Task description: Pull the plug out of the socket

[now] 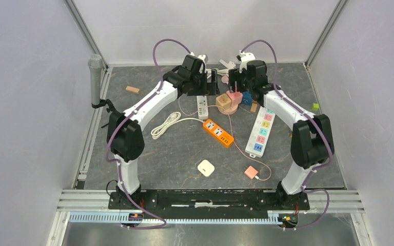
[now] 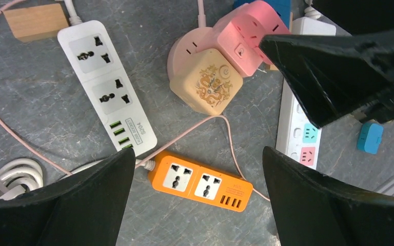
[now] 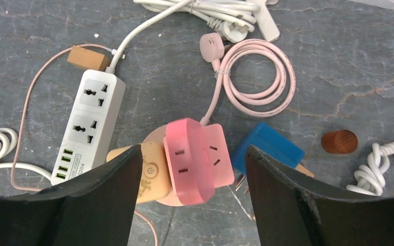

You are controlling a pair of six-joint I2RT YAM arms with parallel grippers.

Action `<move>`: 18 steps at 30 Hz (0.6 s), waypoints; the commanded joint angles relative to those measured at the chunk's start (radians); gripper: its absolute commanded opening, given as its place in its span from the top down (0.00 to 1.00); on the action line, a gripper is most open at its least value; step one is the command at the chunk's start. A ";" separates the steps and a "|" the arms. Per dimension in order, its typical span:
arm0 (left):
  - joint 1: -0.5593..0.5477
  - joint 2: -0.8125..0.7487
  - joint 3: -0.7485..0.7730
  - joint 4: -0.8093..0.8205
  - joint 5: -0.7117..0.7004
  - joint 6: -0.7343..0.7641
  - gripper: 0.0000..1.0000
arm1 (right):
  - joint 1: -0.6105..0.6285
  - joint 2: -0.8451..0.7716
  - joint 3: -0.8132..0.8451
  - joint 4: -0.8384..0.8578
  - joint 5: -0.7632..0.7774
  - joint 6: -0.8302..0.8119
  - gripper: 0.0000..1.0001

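Right tool (image 3: 193, 154) is spread around the pink plug (image 3: 199, 161) with one finger on each side. I see a gap at both of the plug's faces, so it is released and grips nothing. From the left wrist camera one of its fingers (image 2: 333, 66) reaches the plug's upper corner, and I cannot tell whether it touches. The plug sits tilted against a tan cube with a gold dragon print, which rests on the round pink socket base (image 2: 184, 48) near the far middle of the desk (image 1: 174, 159). I cannot tell how deep the pins are seated. My left tool (image 2: 199, 154) hangs released as well, fingers wide apart and holding nothing, above the orange strip (image 2: 200, 182) and just beside the white strip (image 2: 107, 84). A thin pink cord runs from the base past the orange strip. A blue plug (image 3: 267, 148) lies just beside the pink one on its right, a coiled pink cable (image 3: 259, 72) lies beyond them, and a long pastel strip (image 1: 261, 130) lies under my right arm. A wooden block (image 3: 87, 58) sits at the far end of the white strip
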 commanded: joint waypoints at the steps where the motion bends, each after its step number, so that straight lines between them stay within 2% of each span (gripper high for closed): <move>1: 0.034 0.020 0.049 0.037 0.036 0.030 0.00 | 0.001 0.090 0.163 -0.141 -0.059 -0.057 0.25; 8: 0.047 0.052 0.044 0.030 0.115 0.016 0.02 | 0.001 0.128 0.174 -0.199 -0.069 -0.058 0.37; 12: 0.043 0.084 0.044 0.043 0.164 -0.047 0.03 | 0.000 0.122 0.149 -0.182 -0.066 -0.065 0.60; 14: 0.043 0.108 0.053 0.056 0.186 -0.093 0.04 | 0.001 0.134 0.169 -0.204 -0.052 -0.047 0.80; 15: 0.041 0.122 0.052 0.076 0.205 -0.114 0.03 | 0.001 0.139 0.180 -0.219 -0.050 -0.034 0.87; 18: 0.038 0.165 0.062 0.121 0.226 -0.164 0.02 | 0.000 0.128 0.175 -0.221 -0.062 -0.013 0.96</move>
